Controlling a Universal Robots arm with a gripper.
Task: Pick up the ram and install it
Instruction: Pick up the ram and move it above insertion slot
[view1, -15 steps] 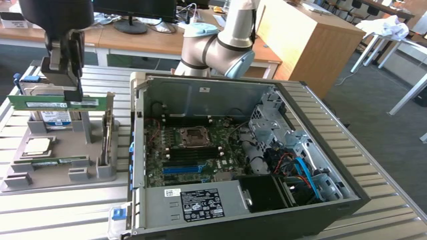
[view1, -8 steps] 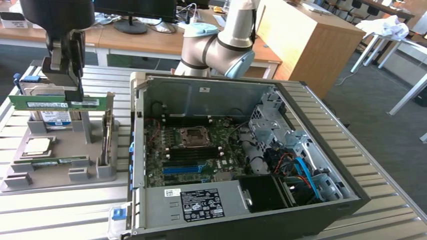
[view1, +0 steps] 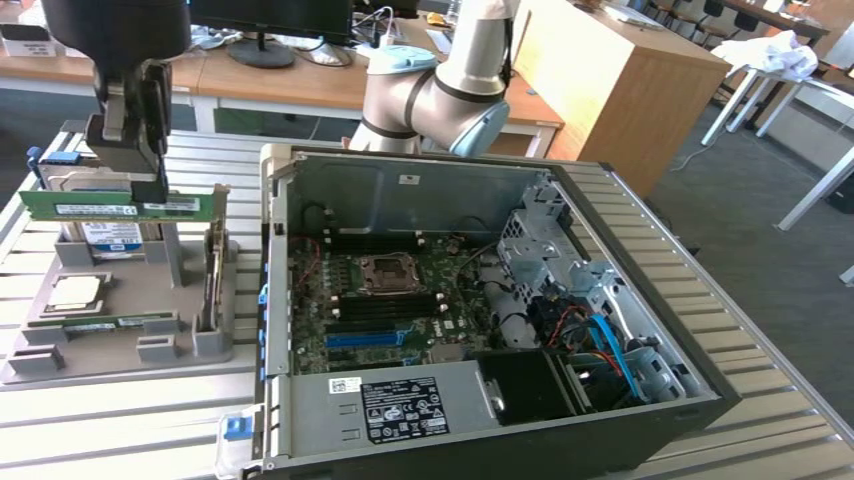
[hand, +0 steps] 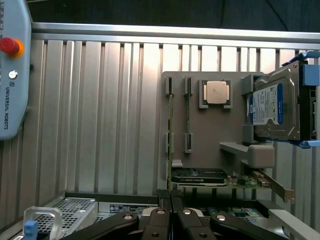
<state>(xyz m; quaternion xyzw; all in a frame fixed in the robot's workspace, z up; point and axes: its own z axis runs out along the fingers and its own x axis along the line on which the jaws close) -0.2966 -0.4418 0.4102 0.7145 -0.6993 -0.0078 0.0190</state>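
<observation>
Gripper (view1: 131, 186) narrow, clamped on top edge of ram (view1: 80, 207). Ram: long green stick, level, pale label, small dark chips. Hangs above grey holder tray (view1: 120, 352), at 9 o'clock of open computer case (view1: 400, 190) in exterior view. Hard drive (view1: 110, 236) just behind ram. Case side wall (view1: 276, 210) stands between ram and motherboard (view1: 387, 300). Case top open.
</observation>
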